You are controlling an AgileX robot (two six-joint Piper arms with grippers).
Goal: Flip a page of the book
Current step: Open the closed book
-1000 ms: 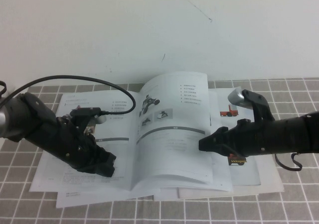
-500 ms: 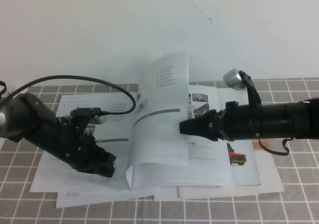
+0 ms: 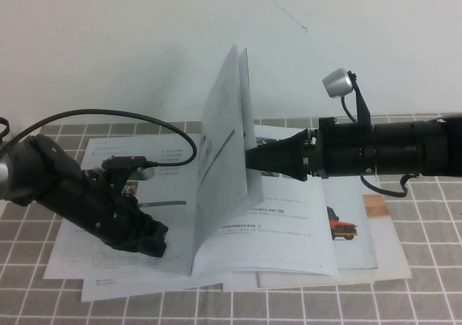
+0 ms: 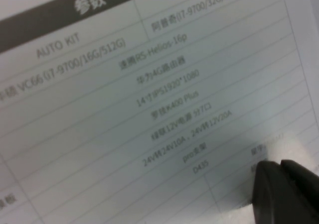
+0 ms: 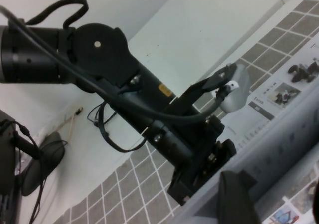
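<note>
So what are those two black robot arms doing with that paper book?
They are turning a page. The left tool presses down on the left side of the open book to hold it flat. The right tool, fingers spread open, has its tip against the page, which stands almost straight up at the spine, about halfway through its turn. Another booklet with red trucks lies underneath.

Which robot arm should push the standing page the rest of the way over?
The right one, probably. Its right hand is already against the upright page, open and not pinching it. The left hand rests on the book's left side, holding it flat.
</note>
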